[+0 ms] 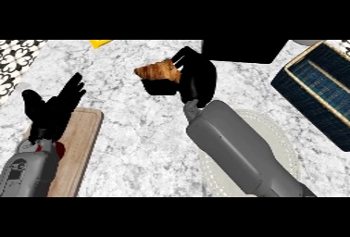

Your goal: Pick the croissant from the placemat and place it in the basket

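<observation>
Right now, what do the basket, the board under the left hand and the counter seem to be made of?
The basket looks woven, dark navy with a tan rim; the ribbed lines inside suggest fabric or wicker, I cannot tell which. The board looks like pale matte wood, with faint lengthwise grain. The counter looks like polished marble or similar stone, white with grey veining.

Marbled counter (150,134), wooden board (78,148)

counter (143,134) bare mid-view | black block (242,50) stands just beside basket (321,92) at far edge
</observation>
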`<state>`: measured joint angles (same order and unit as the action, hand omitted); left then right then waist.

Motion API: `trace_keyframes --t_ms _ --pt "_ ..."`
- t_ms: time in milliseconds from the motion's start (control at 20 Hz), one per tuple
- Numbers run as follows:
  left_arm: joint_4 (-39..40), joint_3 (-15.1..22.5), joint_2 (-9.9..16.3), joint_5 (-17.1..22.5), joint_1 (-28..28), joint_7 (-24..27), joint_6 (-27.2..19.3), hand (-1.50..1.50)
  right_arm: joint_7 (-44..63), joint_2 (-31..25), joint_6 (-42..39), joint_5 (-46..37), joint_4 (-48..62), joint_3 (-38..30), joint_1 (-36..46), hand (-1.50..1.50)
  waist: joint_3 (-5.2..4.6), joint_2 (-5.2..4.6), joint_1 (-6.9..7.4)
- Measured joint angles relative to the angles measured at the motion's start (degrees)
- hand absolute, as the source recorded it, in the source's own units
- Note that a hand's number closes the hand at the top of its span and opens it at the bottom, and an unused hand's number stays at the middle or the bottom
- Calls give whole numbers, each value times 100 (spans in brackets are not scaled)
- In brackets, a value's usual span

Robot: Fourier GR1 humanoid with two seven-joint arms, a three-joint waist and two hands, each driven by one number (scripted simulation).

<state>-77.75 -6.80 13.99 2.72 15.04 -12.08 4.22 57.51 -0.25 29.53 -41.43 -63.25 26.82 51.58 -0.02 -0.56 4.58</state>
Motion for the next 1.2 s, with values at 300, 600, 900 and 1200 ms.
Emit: trace_keyframes --t_ms 300,600,900,1200 --pt "14 -64 19 4 -53 -32 -34 0 398 -18 319 -665 352 83 1169 150 -8 52 -165" --pt "-13 -180 123 35 -133 -57 -17 0 831 -18 87 -1254 744 -408 2009 150 -7 80 -326" --pt "-27 -207 80 21 -153 -18 -77 0 858 -220 -75 -1623 1314 -1096 2717 150 -6 69 -374" --pt "-191 -235 135 58 -190 -163 -42 0 733 -689 -150 -1838 1801 -1675 3169 150 -3 63 -395"
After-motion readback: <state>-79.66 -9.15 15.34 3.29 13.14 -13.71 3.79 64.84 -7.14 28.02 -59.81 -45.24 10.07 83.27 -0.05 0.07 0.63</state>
